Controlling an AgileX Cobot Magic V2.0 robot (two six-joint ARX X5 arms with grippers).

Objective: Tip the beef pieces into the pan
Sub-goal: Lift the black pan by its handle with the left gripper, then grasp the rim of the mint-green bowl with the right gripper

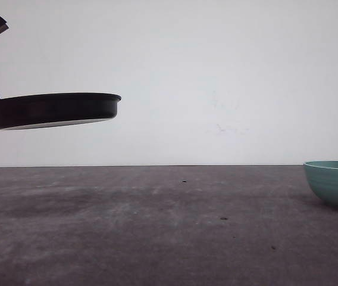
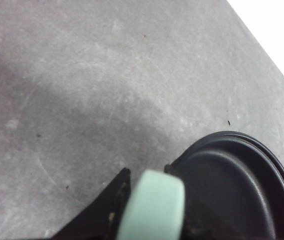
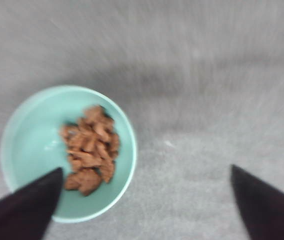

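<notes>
At far left of the front view, the black pan (image 1: 53, 110) hangs level in the air, well above the grey table (image 1: 157, 226), its handle end cut off by the frame edge. The left wrist view shows the left gripper (image 2: 149, 220) clamped on the pan's mint-green handle (image 2: 152, 207), dark fingers (image 2: 102, 212) on its sides, bare tabletop below. Wide open table separates pan from the teal bowl (image 1: 335, 182), which sits at the right edge, partly cropped. From above, in the blurred right wrist view, the beef pieces (image 3: 89, 150) lie heaped inside the bowl (image 3: 27, 145). The right gripper (image 3: 147, 200) hovers over it, fingers (image 3: 24, 210) spread wide and holding nothing, one tip overlapping the bowl's rim.
</notes>
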